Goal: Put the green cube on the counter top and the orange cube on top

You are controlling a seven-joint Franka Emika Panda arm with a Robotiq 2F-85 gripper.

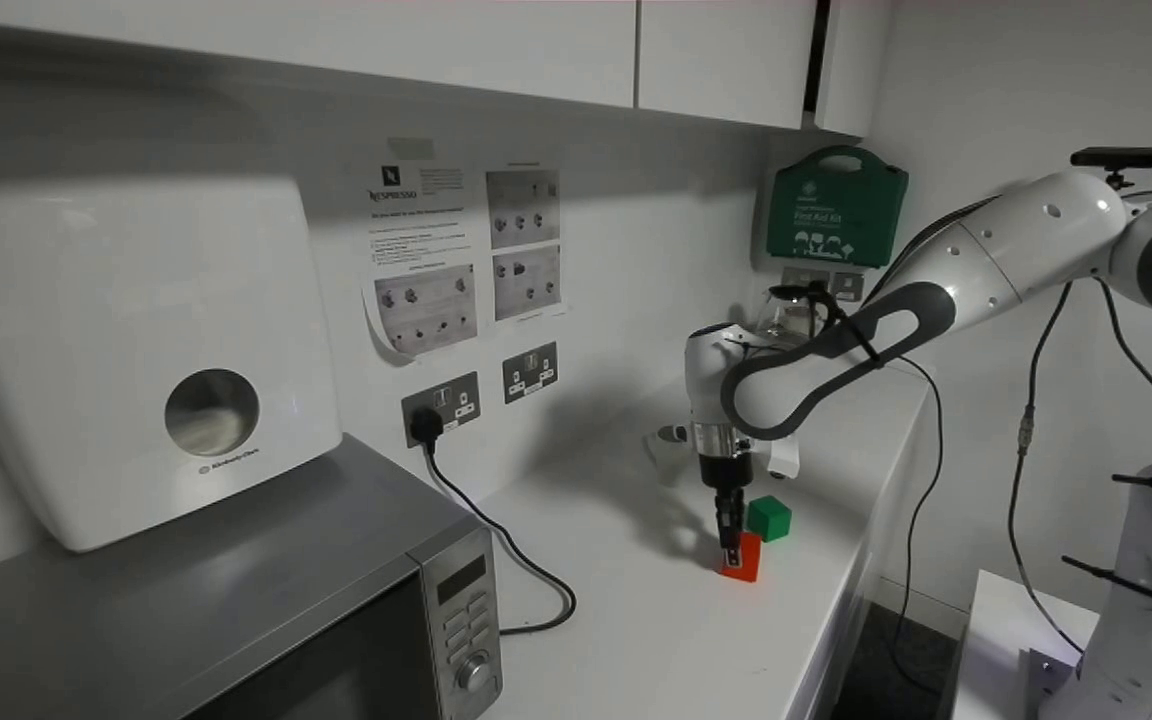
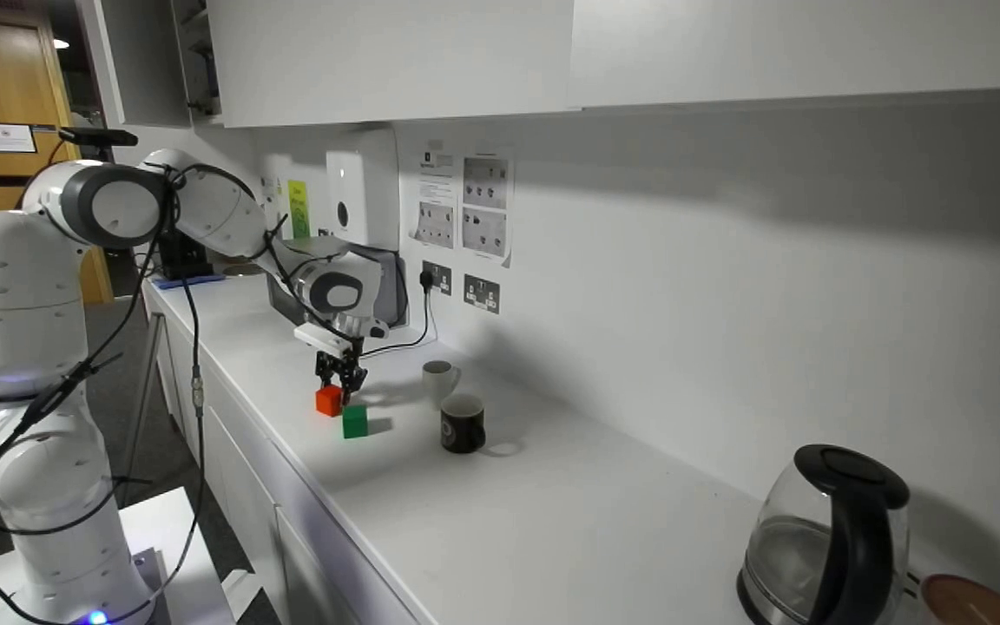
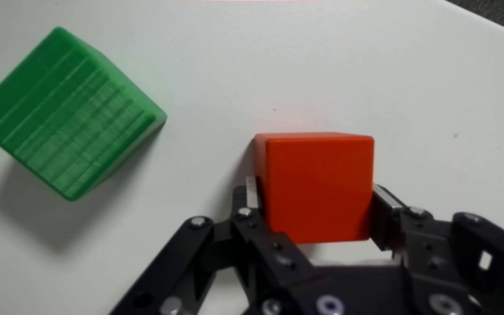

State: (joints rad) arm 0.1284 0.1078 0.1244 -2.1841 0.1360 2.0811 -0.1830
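Observation:
The orange cube [image 3: 320,188] rests on the white counter top [image 3: 199,57] between my gripper's two fingers [image 3: 316,197]. Both finger pads touch its opposite sides in the wrist view. The orange cube also shows in both exterior views [image 1: 750,562] [image 2: 328,401], with the gripper [image 1: 732,553] [image 2: 338,391] pointing down around it. The green cube [image 3: 68,113] sits on the counter top a short gap away, turned at an angle to the orange cube. It shows beside the gripper in both exterior views [image 1: 769,518] [image 2: 355,422]. The counter's far-side edge shows in the wrist view's corner.
A dark mug [image 2: 463,427] and a white mug [image 2: 437,382] stand near the cubes toward the wall. A glass kettle [image 2: 830,538] stands at one counter end. A microwave [image 1: 236,590] and its black cable [image 1: 536,575] are toward the other end. Cupboards [image 1: 386,50] hang above.

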